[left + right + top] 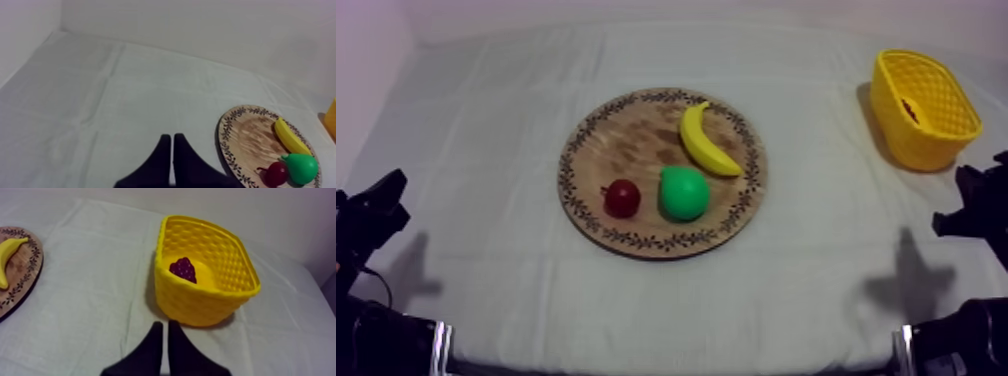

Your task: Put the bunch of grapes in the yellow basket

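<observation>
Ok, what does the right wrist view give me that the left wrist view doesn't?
Right wrist view adds: the inside of the yellow basket, with the bunch of grapes lying in it, and the right end effector, shut on nothing, short of the basket. Left wrist view adds: the pear and the small red fruit, side by side on the wooden board, and the left end effector, shut on nothing, over the cloth. Shared: the board with the banana on it, the cloth, and likely the basket, a yellow edge in the left wrist view.
</observation>
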Robot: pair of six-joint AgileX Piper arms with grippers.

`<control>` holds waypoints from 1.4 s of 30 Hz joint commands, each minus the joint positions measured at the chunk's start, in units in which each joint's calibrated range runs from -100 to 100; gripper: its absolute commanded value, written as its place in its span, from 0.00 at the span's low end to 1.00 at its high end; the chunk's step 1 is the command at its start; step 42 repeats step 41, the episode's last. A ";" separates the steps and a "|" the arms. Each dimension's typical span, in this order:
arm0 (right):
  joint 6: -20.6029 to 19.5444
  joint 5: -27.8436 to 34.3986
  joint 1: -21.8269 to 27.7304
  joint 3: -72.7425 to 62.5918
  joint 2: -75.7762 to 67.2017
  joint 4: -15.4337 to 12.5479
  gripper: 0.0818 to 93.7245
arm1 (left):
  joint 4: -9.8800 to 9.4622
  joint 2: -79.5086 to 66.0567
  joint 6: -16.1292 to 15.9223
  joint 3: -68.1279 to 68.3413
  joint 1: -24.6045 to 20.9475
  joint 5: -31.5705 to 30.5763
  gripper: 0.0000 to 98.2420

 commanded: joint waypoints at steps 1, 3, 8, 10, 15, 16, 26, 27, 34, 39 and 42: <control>-0.10 1.96 0.21 0.35 -3.97 -0.54 0.01 | 0.01 0.00 0.00 -0.04 -0.01 -0.03 0.00; -0.58 4.06 0.19 0.68 -6.21 -0.66 0.01 | 0.01 0.00 0.00 -0.04 -0.01 -0.03 0.00; -2.50 7.61 -0.38 0.94 -8.18 -0.10 0.01 | 0.01 0.00 0.00 -0.04 -0.01 -0.03 0.00; -3.63 8.75 -0.74 0.97 -8.38 0.41 0.01 | 0.01 0.00 0.00 -0.04 -0.01 -0.03 0.00; -5.61 10.33 -1.48 0.99 -8.54 1.21 0.03 | 0.01 0.00 0.00 -0.04 -0.01 -0.03 0.00; -5.44 10.44 -1.56 0.99 -8.55 1.27 0.03 | 0.01 0.00 0.00 -0.04 -0.01 -0.03 0.00; -0.71 10.70 -1.75 0.99 -8.57 1.39 0.00 | 0.01 0.00 0.00 -0.04 -0.01 -0.03 0.00; -0.58 10.70 -1.75 0.99 -8.57 1.39 0.00 | 0.01 0.00 0.00 -0.04 -0.01 -0.03 0.00; -0.45 10.70 -1.75 0.99 -8.57 1.39 0.00 | 0.01 0.00 0.00 -0.04 -0.01 -0.03 0.00; -0.46 10.70 -1.75 0.99 -8.57 1.39 0.00 | 0.01 0.00 0.00 -0.04 -0.01 -0.03 0.00; -0.46 10.70 -1.75 0.99 -8.57 1.39 0.00 | 0.01 0.00 0.00 -0.04 -0.01 -0.03 0.00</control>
